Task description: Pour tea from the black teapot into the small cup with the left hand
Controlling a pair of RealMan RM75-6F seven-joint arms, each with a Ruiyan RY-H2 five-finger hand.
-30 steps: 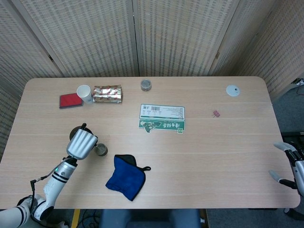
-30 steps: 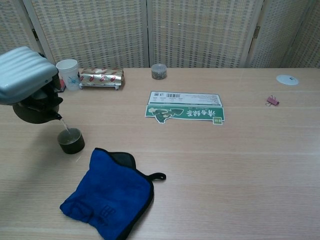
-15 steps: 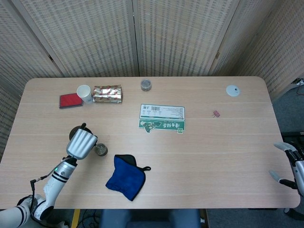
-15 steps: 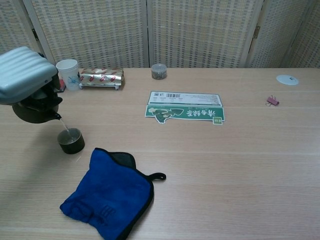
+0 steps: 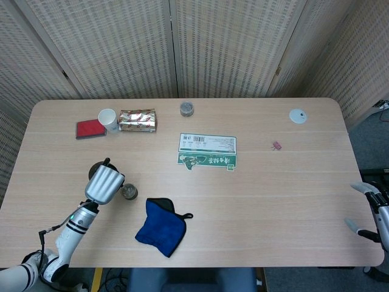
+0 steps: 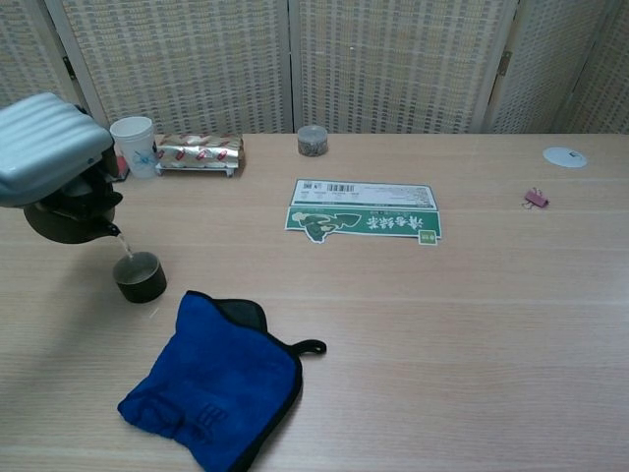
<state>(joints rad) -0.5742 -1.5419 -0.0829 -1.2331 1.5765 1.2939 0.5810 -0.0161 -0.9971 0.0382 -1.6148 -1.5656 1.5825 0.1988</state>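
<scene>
left hand (image 6: 44,147) holds black round teapot (image 6: 67,218) tilted | thin stream into small dark cup (image 6: 139,276), counter's front-left | right hand (image 5: 372,210) fingers spread, empty

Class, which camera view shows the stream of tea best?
The chest view: the stream of tea runs from the black teapot into the small cup. In the head view the left hand hides the spout; no stream shows.

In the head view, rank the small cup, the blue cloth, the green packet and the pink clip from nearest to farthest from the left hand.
From the left hand, which holds the black teapot:
1. small cup, just to its right under the spout.
2. blue cloth, at the near edge, right of the cup.
3. green packet, mid-table.
4. pink clip, far over on the right side.
</scene>
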